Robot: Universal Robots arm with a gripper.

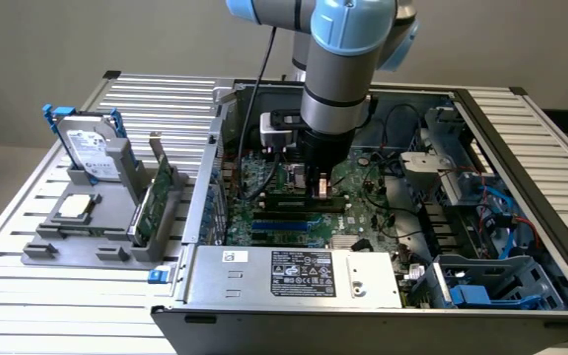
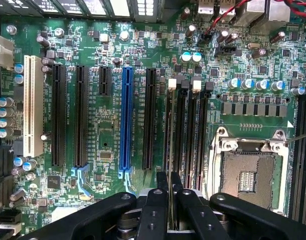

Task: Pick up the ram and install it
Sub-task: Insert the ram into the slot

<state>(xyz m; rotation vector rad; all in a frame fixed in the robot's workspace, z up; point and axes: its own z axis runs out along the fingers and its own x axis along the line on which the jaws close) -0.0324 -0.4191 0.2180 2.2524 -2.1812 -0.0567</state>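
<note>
Pincer (image 2: pixel 169 176) is pinched narrow on the ram (image 2: pixel 169 145), held edge-on between its fingers. The stick runs along the memory slots (image 2: pixel 193 140) on the motherboard (image 2: pixel 105 150); can't tell if it's seated. All inside the open computer case (image 1: pixel 363 329) on the counter (image 1: pixel 67 310).

This looks like a robotics laboratory or a test cell for computer assembly, not a home or an office. A robot arm (image 1: pixel 336 96) reaches down into an open computer case (image 1: pixel 264 325), which lies on a table of bare aluminium slats (image 1: pixel 86 296) before a plain grey wall (image 1: pixel 116 37). Beside the case, a grey fixture (image 1: pixel 77 248) presents loose parts in fixed places: a hard drive (image 1: pixel 89 151), an expansion card (image 1: pixel 156 196) and a processor (image 1: pixel 75 208). Over the motherboard (image 2: pixel 108 150), the gripper (image 2: pixel 169 176) clamps the ram (image 2: pixel 169 150).
</note>
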